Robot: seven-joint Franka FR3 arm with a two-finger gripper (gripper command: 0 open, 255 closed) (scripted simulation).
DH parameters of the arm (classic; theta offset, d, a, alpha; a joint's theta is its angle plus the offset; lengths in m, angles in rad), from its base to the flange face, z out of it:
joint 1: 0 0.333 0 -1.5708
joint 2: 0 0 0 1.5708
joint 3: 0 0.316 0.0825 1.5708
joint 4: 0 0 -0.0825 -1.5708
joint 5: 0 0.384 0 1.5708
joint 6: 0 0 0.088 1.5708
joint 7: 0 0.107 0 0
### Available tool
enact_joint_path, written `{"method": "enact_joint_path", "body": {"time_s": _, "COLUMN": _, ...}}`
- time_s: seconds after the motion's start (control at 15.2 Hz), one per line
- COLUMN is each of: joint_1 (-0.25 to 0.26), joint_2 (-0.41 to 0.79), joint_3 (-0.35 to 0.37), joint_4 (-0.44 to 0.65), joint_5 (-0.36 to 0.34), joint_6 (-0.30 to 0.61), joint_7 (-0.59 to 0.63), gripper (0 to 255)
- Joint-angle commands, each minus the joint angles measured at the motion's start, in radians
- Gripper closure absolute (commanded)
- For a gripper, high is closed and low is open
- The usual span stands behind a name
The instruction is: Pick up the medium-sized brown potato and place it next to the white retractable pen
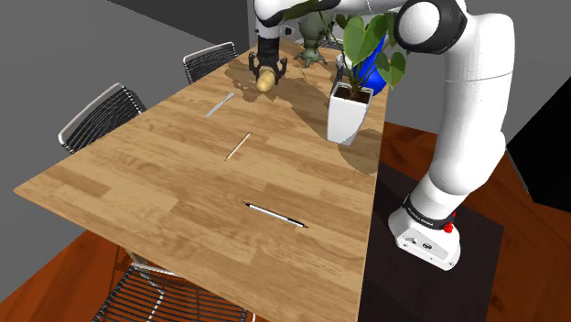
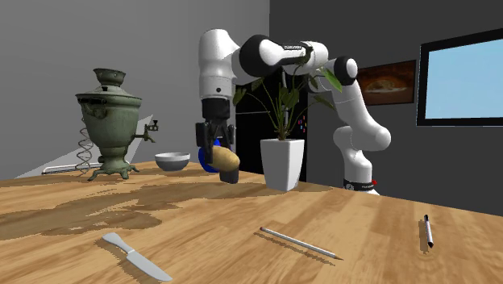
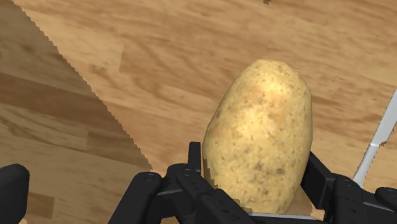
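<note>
— Wooden desk on my shoulder view; where's the potato?
— At the far end, clamped between my fingers, well apart from the white pen.
— Second exterior view?
— Same grip, near the white planter.
— Wrist?
— I see both fingers pressed against the potato's sides, desk beneath.

Potato: oval, tan-brown w/ dark speckles; was clasped in gripper, lifted clear of wooden table over its far end in shoulder view, long axis tilted; pen: slim, white w/ dark tips, lay flat nr table's near edge, well apart from it.
</note>
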Motion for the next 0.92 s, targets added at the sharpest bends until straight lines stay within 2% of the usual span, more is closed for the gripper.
{"method": "enact_joint_path", "body": {"time_s": 0.0, "joint_1": 0.002, "joint_2": -0.044, "joint_3": 0.004, "joint_4": -0.054, "joint_5": 0.004, "joint_6": 0.009, "joint_7": 0.006, "gripper": 255}}
{"method": "enact_joint_path", "body": {"time_s": 0.4, "joint_1": 0.016, "joint_2": -0.281, "joint_3": 0.028, "joint_4": -0.389, "joint_5": 0.034, "joint_6": 0.112, "joint_7": 0.043, "gripper": 255}}
{"method": "enact_joint_path", "body": {"time_s": 0.86, "joint_1": 0.048, "joint_2": -0.526, "joint_3": 0.063, "joint_4": -0.689, "joint_5": 0.083, "joint_6": 0.173, "joint_7": 0.089, "gripper": 255}}
